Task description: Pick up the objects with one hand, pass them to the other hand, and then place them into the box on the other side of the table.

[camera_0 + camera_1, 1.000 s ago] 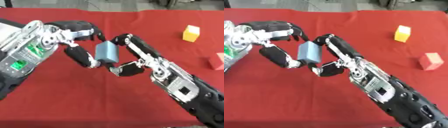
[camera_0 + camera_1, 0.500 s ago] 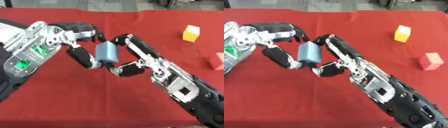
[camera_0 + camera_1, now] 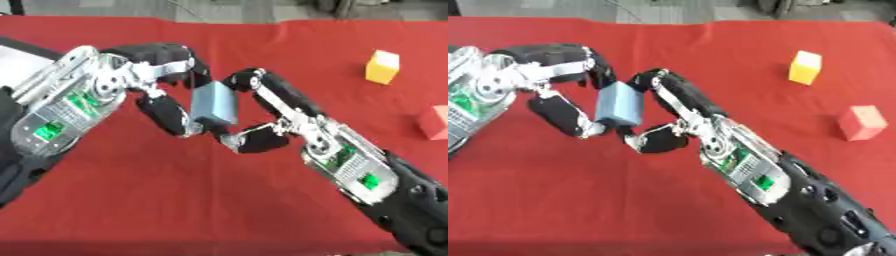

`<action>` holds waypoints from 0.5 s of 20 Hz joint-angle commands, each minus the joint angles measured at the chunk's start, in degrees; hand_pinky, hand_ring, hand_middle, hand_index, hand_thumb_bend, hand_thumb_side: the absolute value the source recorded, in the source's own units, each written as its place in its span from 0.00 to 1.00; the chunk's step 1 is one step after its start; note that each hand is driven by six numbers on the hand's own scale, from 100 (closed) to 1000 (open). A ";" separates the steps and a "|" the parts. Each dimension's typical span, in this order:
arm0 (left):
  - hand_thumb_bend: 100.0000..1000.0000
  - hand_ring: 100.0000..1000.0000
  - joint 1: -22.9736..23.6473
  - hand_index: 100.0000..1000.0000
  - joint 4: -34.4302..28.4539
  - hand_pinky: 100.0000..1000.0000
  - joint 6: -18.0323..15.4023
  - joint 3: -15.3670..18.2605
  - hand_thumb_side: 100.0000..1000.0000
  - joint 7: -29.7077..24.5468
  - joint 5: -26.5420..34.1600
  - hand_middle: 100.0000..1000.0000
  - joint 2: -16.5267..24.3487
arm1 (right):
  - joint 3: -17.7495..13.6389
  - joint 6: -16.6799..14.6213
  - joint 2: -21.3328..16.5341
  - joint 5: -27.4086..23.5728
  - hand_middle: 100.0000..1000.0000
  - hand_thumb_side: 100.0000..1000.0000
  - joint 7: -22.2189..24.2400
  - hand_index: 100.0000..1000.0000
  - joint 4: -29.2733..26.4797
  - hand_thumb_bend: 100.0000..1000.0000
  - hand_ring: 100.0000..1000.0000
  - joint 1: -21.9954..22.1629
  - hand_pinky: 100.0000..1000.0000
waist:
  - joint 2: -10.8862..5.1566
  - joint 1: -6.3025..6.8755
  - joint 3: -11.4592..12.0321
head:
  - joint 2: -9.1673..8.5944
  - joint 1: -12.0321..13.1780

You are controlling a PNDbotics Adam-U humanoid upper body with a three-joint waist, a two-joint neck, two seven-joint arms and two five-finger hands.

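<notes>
The red block [image 3: 435, 122] is cut by the left eye view's right edge.

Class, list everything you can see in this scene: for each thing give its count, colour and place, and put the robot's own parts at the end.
Blue block: one, grey-blue, held above the table between the two hands, left of centre.
Yellow block: one, yellow, standing on the cloth at the far right.
Red block: one, red, on the cloth at the right edge, nearer than the yellow block.
Tablecloth: one, red, covering the whole table.
Floor: grey strip beyond the table's far edge.
Left hand: one, black and silver, coming from the left, fingers curled round the blue block.
Right hand: one, black and silver, coming from the lower right, finger and thumb curled on the blue block's other side.
</notes>
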 commanded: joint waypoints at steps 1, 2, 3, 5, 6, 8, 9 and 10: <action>0.05 0.62 -1.07 0.57 -0.45 0.65 0.24 0.93 0.11 1.84 -0.23 0.53 0.27 | 0.45 -0.68 -0.44 -0.26 0.43 0.00 0.29 0.55 -0.85 0.00 0.75 -0.39 0.79 | -0.81 0.10 -0.02 | 0.02 -0.09; 0.04 0.61 -1.06 0.55 -0.37 0.65 0.29 0.88 0.08 2.13 -0.28 0.51 0.22 | 0.47 -0.81 -0.41 -0.33 0.44 0.00 0.27 0.55 -0.82 0.00 0.75 -0.37 0.79 | -0.79 0.11 -0.04 | 0.04 -0.09; 0.03 0.60 -1.05 0.52 -0.27 0.65 0.31 0.82 0.05 2.33 -0.34 0.50 0.17 | 0.49 -0.99 -0.39 -0.45 0.44 0.00 0.24 0.56 -0.79 0.00 0.75 -0.35 0.78 | -0.78 0.11 -0.05 | 0.05 -0.07; 0.02 0.58 -1.03 0.48 -0.05 0.64 0.26 0.74 0.01 2.59 -0.49 0.47 0.05 | 0.51 -1.48 -0.37 -0.71 0.45 0.00 0.08 0.57 -0.73 0.00 0.76 -0.33 0.78 | -0.75 0.14 -0.06 | 0.10 -0.07; 0.02 0.57 -1.03 0.45 0.02 0.63 0.21 0.74 0.00 2.73 -0.58 0.46 0.01 | 0.51 -1.79 -0.38 -0.83 0.45 0.00 0.01 0.57 -0.69 0.00 0.76 -0.33 0.78 | -0.75 0.14 -0.07 | 0.11 -0.08; 0.02 0.56 -1.03 0.42 0.07 0.62 0.08 0.74 0.00 3.05 -0.84 0.44 -0.05 | 0.50 -2.56 -0.40 -0.98 0.47 0.00 -0.16 0.59 -0.62 0.00 0.77 -0.30 0.77 | -0.76 0.14 -0.09 | 0.08 -0.10; 0.02 0.56 -1.02 0.41 0.08 0.62 0.04 0.73 0.00 3.16 -0.95 0.44 -0.08 | 0.49 -3.06 -0.41 -1.02 0.48 0.01 -0.21 0.60 -0.61 0.00 0.77 -0.29 0.77 | -0.77 0.14 -0.10 | 0.06 -0.10; 0.03 0.55 -1.02 0.39 0.08 0.62 0.02 0.73 0.00 3.27 -1.05 0.43 -0.11 | 0.49 -3.65 -0.43 -0.99 0.50 0.04 -0.22 0.62 -0.60 0.00 0.78 -0.29 0.76 | -0.78 0.14 -0.11 | 0.04 -0.10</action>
